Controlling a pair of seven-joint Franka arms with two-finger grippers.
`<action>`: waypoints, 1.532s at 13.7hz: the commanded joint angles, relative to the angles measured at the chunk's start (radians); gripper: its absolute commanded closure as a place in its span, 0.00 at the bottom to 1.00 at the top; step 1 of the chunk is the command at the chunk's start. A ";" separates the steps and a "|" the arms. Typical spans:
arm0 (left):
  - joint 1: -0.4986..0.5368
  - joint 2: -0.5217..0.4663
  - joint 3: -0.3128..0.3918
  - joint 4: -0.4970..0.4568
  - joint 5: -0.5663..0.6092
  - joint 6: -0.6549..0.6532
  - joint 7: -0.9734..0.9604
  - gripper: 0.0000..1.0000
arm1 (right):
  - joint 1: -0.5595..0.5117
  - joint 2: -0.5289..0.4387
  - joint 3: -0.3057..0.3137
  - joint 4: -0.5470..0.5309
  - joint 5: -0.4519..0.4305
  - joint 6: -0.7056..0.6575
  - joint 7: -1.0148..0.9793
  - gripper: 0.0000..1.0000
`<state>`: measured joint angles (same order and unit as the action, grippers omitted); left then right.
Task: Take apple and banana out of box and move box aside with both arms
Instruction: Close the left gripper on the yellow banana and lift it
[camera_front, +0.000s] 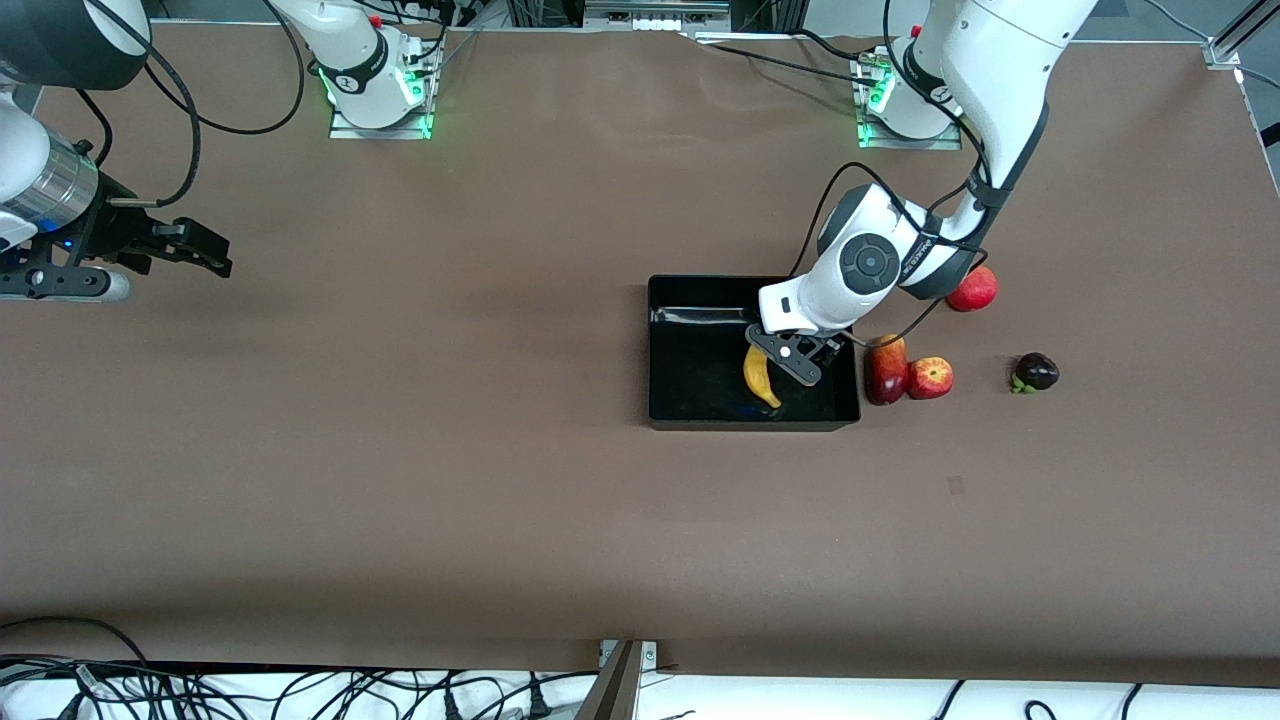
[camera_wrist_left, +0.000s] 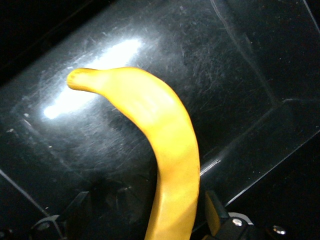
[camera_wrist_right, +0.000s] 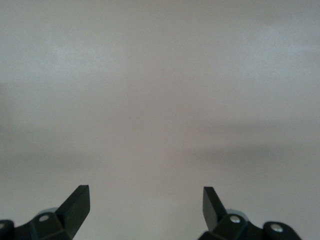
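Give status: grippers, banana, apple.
Left gripper open over box, astride banana. Right gripper open, waiting. Apple outside box, unobstructed.

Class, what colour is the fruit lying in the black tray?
Yellow: the banana, clearest in the left wrist view.

Brown table (camera_front: 400, 480); black cables (camera_front: 300, 690) on white floor along near edge.

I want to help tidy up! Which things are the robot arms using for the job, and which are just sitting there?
For the job:
- curved yellow banana, in the tray, between the open left gripper's fingers
- glossy black plastic tray
- small round red-and-yellow apple

Just lying about:
- oblong dark-red fruit
- round red pomegranate
- small dark purple fruit
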<state>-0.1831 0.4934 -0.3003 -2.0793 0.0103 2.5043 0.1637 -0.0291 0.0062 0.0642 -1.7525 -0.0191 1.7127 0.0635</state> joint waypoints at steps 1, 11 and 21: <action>-0.015 0.016 0.012 -0.004 0.023 0.022 -0.023 0.00 | 0.002 -0.009 0.003 -0.005 0.004 -0.007 0.010 0.00; -0.015 -0.034 0.017 0.001 0.036 -0.004 -0.021 1.00 | 0.002 -0.009 0.003 -0.005 0.004 -0.007 0.010 0.00; 0.124 -0.337 -0.011 0.012 0.020 -0.306 0.026 1.00 | 0.005 -0.009 0.003 -0.005 0.004 -0.007 0.010 0.00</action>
<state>-0.1344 0.2032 -0.2967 -2.0482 0.0185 2.2309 0.1437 -0.0266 0.0063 0.0649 -1.7527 -0.0191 1.7126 0.0635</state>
